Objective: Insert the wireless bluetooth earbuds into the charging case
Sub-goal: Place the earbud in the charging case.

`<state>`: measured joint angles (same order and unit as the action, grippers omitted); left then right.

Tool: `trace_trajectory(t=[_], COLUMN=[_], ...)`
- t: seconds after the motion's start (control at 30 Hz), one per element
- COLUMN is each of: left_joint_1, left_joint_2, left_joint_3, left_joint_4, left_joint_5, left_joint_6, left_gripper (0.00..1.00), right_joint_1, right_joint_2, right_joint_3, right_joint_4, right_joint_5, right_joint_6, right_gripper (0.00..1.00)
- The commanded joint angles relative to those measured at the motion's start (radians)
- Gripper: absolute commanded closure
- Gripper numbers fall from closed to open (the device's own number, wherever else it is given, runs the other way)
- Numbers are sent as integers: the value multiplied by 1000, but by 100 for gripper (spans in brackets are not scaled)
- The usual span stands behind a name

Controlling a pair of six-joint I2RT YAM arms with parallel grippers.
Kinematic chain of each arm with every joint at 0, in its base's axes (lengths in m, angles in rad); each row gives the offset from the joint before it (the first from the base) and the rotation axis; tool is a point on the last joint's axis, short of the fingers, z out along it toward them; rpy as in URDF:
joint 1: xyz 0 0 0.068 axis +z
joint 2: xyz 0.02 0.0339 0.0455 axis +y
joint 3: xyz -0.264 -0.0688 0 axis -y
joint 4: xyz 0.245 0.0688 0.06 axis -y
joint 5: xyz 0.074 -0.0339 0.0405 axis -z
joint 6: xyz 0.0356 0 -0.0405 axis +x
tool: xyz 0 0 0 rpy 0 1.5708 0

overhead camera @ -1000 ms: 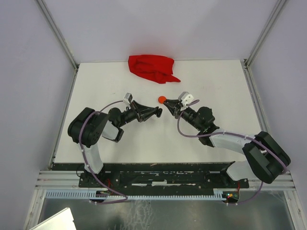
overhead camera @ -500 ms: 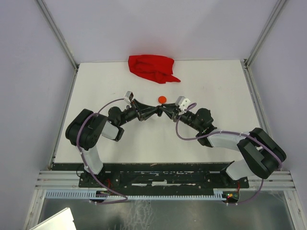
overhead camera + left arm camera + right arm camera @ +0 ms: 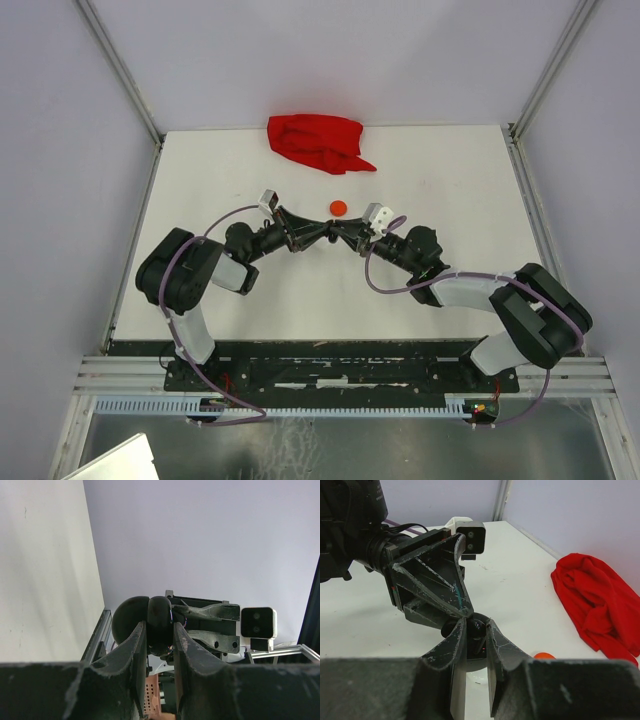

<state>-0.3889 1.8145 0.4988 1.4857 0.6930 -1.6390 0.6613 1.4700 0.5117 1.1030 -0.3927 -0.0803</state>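
The black earbud point(image 3: 477, 630), as we read the small glossy dark piece in the right wrist view, sits between the fingertips of the right gripper point(image 3: 476, 624), whose jaws are drawn narrow around it. We cannot be fully sure it is a bud and not part of the case behind it. It is pressed up against the black charging case point(image 3: 131, 620), a rounded two-lobed shell that looks hinged open. The left gripper point(image 3: 159, 628) has clamped its nearly closed jaws on this case and holds it above the table between the two arms. The step in hand, we judge, is seating the bud in its well. To do that well we would keep the case steady and level in the left jaws. We would line the bud's stem up with the pocket before pushing, press straight in rather than at a slant, and let go only once the bud sits flush. The two sets of fingertips are crowded together, so a sideways nudge could twist the case in its grip or flick the bud out. An orange-red disc point(image 3: 338, 207) lies on the white table point(image 3: 460, 190) just beyond the meeting grippers. A crumpled red cloth point(image 3: 316, 142) lies at the far edge. Pale lavender walls and metal corner posts close the cell in.
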Motion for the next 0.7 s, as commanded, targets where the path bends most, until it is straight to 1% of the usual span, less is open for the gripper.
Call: trace_trajectory(t=[0.0, 0.23, 0.43, 0.53, 0.67], left_joint_1=[-4, -5, -5, -4, -5], left_joint_2=[-39, -40, -26, -28, -28], left_joint_3=[33, 28, 20, 17, 18], left_joint_4=[29, 51, 102, 105, 105], left_joint_5=[23, 12, -18, -32, -43], left_joint_6=[2, -24, -70, -89, -93], left_gripper=[97, 97, 97, 97, 97], right_joint_1=[5, 5, 4, 5, 6], right_joint_2=[5, 4, 3, 5, 4], right_joint_3=[2, -6, -9, -9, -8], right_joint_4=[56, 54, 55, 58, 59], right_joint_5=[-26, -23, 7, 12, 17], right_joint_6=[-5, -11, -4, 3, 24], right_gripper=[98, 98, 97, 92, 78])
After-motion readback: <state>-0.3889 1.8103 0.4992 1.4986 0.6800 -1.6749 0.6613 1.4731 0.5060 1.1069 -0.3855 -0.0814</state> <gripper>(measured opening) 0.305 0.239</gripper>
